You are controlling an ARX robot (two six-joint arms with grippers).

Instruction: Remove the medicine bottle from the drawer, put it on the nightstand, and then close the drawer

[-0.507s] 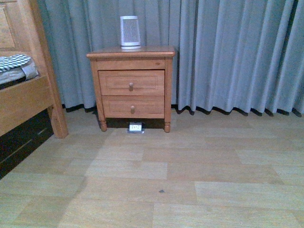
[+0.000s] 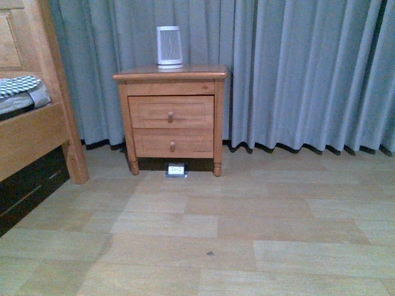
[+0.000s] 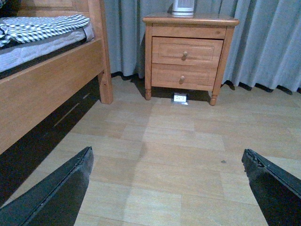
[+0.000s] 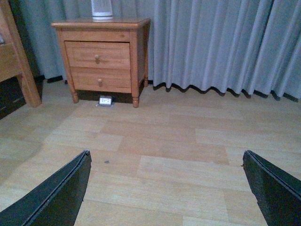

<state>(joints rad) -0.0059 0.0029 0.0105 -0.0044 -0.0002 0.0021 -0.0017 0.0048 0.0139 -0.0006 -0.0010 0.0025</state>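
Observation:
The nightstand (image 2: 170, 75) stands against the grey curtain, well away from me across the wooden floor. It also shows in the left wrist view (image 3: 190, 21) and the right wrist view (image 4: 101, 23). Its upper drawer (image 2: 171, 111) is shut, round knob at its middle; it also shows in the left wrist view (image 3: 186, 51) and the right wrist view (image 4: 97, 54). The medicine bottle is hidden. My left gripper (image 3: 167, 188) and right gripper (image 4: 164, 188) are open and empty above the floor, far from the nightstand. Neither arm shows in the front view.
A larger white-and-grey ribbed cylinder (image 2: 169, 46) stands on the nightstand top. The lower drawer (image 2: 172, 143) is shut. A small white socket box (image 2: 176, 169) lies on the floor under the nightstand. A wooden bed frame (image 2: 37, 132) stands at the left.
The front view has shifted slightly: the nightstand sits a little lower in the picture. Nothing on it has moved.

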